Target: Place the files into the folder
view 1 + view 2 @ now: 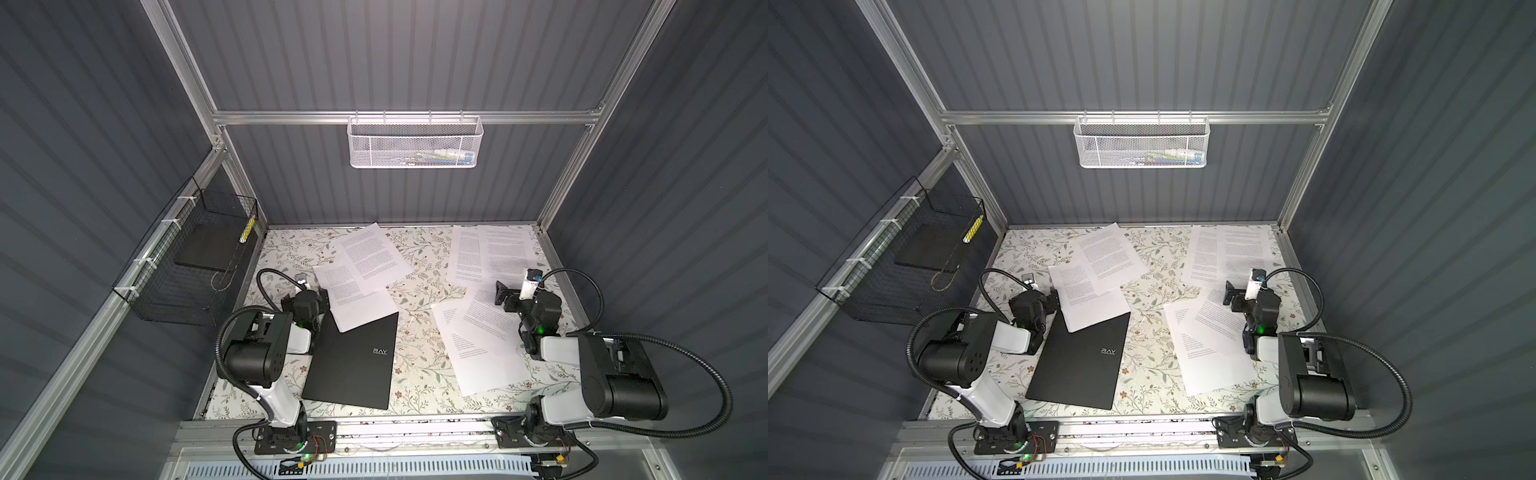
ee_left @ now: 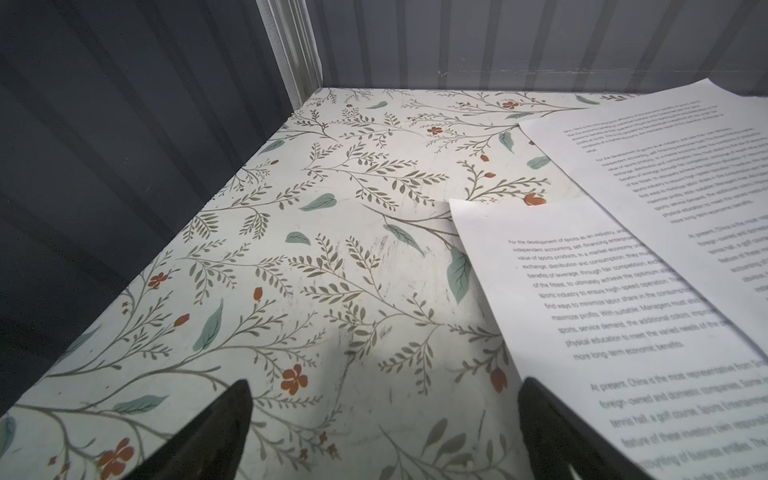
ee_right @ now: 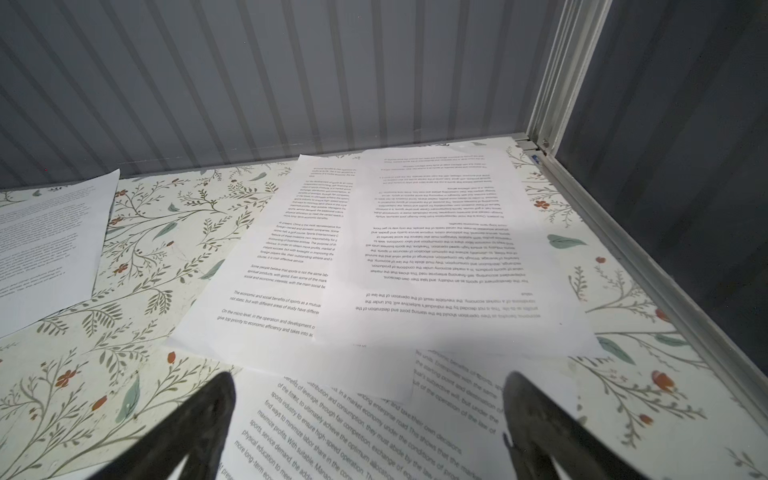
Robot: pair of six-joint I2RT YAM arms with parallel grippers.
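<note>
Folder (image 1: 350,370) shows in both top views; wrist views catch files (image 2: 623,291).

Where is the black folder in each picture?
In a top view: the folder lies flat, left of the middle, near the front edge.
In a top view: the folder is again left of the middle, near the front.
Left wrist view: not in it.
Right wrist view: not in it.
Shared landmark: the flowery table cover shows in all four.
</note>
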